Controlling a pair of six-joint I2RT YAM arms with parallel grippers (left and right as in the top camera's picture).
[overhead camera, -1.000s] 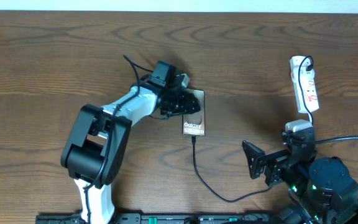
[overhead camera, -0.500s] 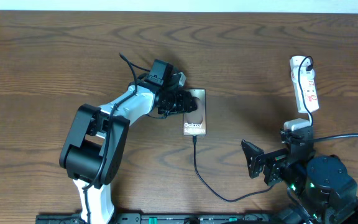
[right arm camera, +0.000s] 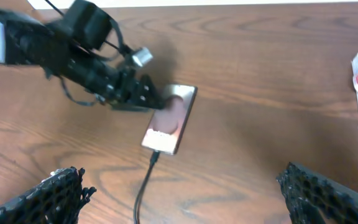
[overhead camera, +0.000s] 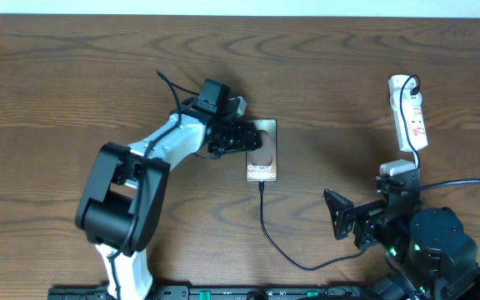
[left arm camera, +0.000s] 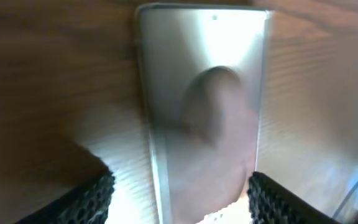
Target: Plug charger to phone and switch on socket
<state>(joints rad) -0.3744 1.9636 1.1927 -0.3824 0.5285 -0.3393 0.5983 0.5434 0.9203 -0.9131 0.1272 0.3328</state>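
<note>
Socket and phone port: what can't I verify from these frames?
Socket switch position: too small overhead; cut off by the right wrist view's right edge.
Charger tip seated in phone: too small overhead, blurred in right wrist view, below the left wrist view's bottom edge.
Left gripper touching phone: left wrist view blurred.

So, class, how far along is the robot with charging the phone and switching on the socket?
Done, it seems: the charger meets the phone at its bottom edge. In hand: the left gripper, open, straddles the phone. Left: the socket, untouched, apart from the open right gripper.
</note>
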